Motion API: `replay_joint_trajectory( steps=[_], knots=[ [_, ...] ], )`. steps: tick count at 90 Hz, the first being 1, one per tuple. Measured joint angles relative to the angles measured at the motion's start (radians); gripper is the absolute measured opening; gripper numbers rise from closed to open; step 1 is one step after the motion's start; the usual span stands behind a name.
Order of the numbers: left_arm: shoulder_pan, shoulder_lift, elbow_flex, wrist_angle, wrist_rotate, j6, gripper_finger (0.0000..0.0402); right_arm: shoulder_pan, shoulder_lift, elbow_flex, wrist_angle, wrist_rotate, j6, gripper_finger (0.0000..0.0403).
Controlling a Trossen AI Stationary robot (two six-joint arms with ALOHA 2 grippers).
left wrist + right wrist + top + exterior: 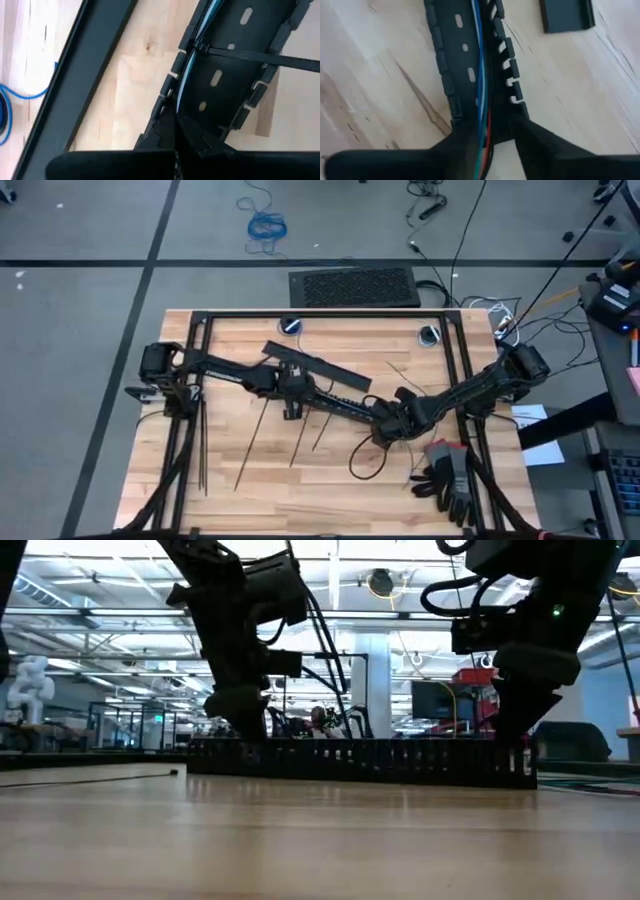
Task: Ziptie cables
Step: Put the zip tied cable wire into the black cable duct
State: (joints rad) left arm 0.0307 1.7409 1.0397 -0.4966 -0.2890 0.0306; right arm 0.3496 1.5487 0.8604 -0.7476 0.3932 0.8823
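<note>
Spare zipties lie loose on the tabletop at the left. The left claw is down on the slotted bar; I cannot tell whether it is spread. Its wrist view alone shows one tie already cinched across the bar. The right claw, pinching the bar's end, shows the cables lying in the channel. Seemingly mid-task: the bar must be straightened next.
</note>
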Motion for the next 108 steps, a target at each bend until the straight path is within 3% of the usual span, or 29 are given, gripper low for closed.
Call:
replay_joint_trajectory(
  steps=[21,35,59,108],
  knots=[
    [-0.04,0.0,0.0,-0.015,0.001,-0.091,0.0,0.027,-0.003,0.045,-0.093,0.002,0.05,0.0144],
    [-0.068,0.0,0.0,-0.024,0.085,-0.161,0.0007,0.059,-0.003,0.105,-0.178,0.064,0.026,0.0137],
    [-0.118,-0.008,0.061,-0.014,0.102,-0.151,0.0012,0.084,-0.004,0.158,-0.295,0.186,0.046,0.0135],
    [-0.126,-0.008,0.083,-0.116,0.134,-0.13,0.0013,0.073,-0.004,0.151,-0.294,0.078,-0.005,0.0135]
  ],
)
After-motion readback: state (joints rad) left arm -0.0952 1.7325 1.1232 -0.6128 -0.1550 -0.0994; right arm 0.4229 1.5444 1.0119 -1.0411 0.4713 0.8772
